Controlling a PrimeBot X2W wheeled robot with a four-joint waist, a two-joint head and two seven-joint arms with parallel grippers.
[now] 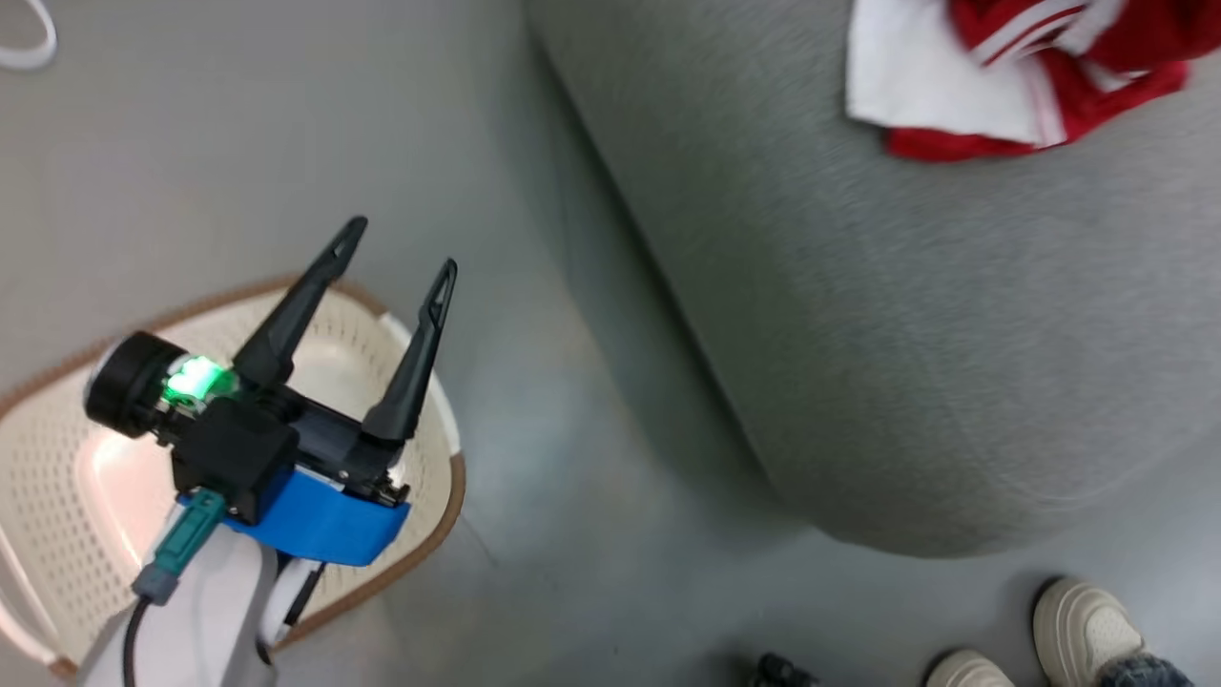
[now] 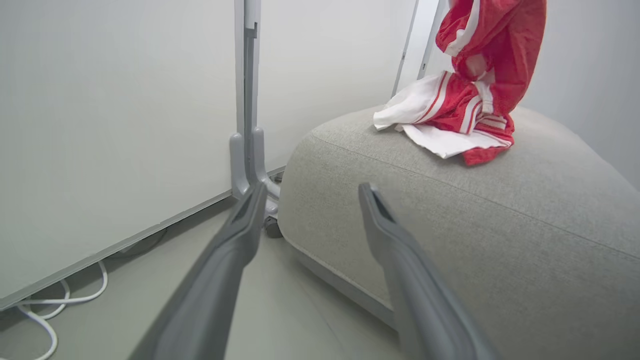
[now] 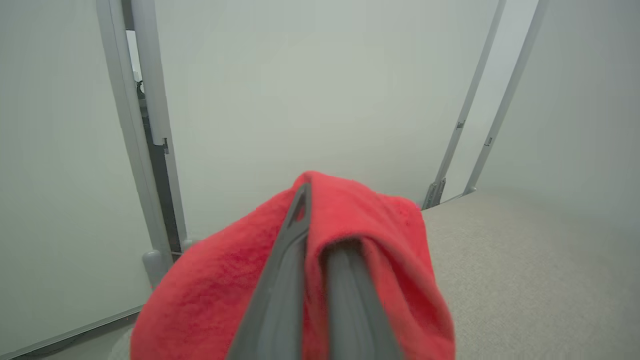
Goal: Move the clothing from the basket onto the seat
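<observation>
Left gripper (image 1: 401, 246) sits at the lower left of the head view with its two dark fingers spread wide, poised above the cream basket (image 1: 57, 448), whose brown rim curves beneath the wrist. In the left wrist view this gripper (image 2: 312, 190) points up from the bottom edge toward the rounded end of the grey seat (image 2: 450, 225), fingers well apart. Right gripper (image 3: 320, 225), rising from the bottom middle of the right wrist view, has its fingers drawn close together, pinching a red garment (image 3: 360, 220) that drapes over the right one. At the upper right of the left wrist view the red garment (image 2: 500, 45) hangs from the top edge down to a crumpled heap of red-and-white clothing (image 2: 450, 120) lying on top of the seat. The head view shows that heap in its upper right corner, on the seat, well apart from the basket. A person's pale shoes (image 1: 1087, 630) stand on the grey floor (image 1: 534, 429) at the lower right. Pale partition panels (image 2: 100, 125) stand behind the seat, with a white cable (image 2: 50, 310) at their foot.
</observation>
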